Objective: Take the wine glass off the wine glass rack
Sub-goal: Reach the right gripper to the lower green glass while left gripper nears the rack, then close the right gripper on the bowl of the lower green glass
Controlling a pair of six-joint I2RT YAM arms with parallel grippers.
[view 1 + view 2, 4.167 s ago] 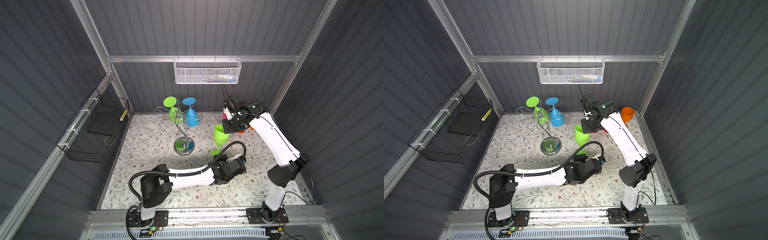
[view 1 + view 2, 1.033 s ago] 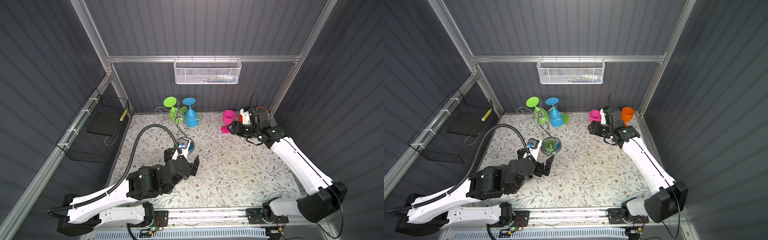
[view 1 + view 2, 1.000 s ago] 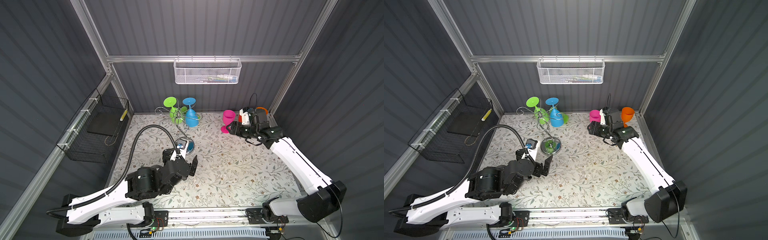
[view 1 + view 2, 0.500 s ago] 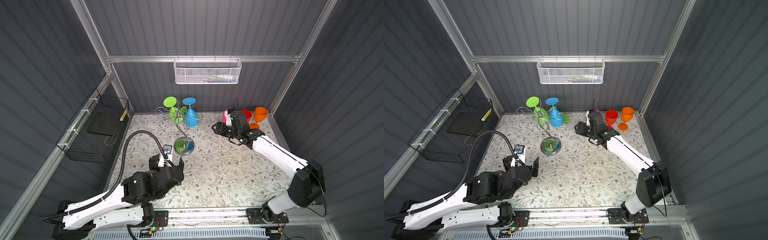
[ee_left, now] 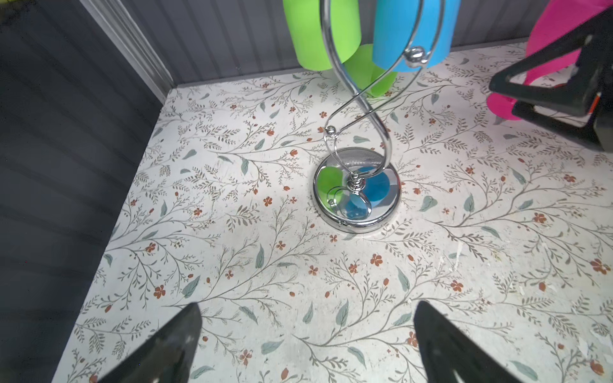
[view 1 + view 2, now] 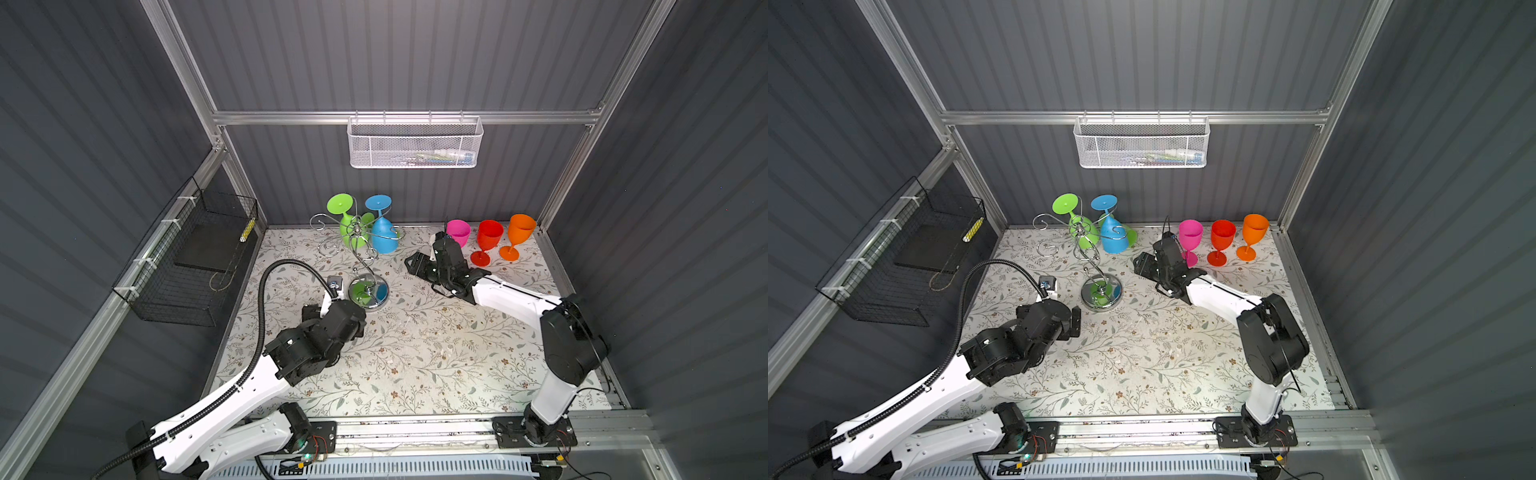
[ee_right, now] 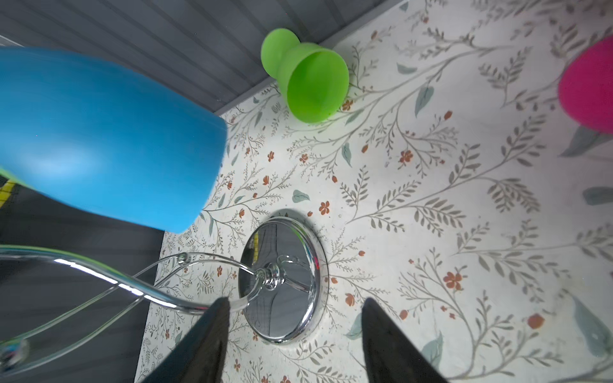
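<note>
— While the left gripper (image 5: 308, 345) hangs with its jaws spread wide and empty, where is the wine glass rack (image 6: 370, 293)?
— Just ahead of it, standing on the counter (image 6: 415, 353), between the 2 grippers.
— What hangs on it?
— 2 glasses, bowls down: a green wine glass (image 6: 349, 235) and, nearer the right gripper (image 7: 292, 335), a blue wine glass (image 6: 383, 241). Another green glass (image 7: 311, 86) appears to lie on its side beyond them.
— And that gripper?
— Jaws apart, gripping nothing, pointed at the rack's base, near the blue wine glass without touching it. A pink glass (image 6: 458, 232) stands just beside its wrist, then a red glass (image 6: 489, 235) and an orange glass (image 6: 521, 226) farther off.
</note>
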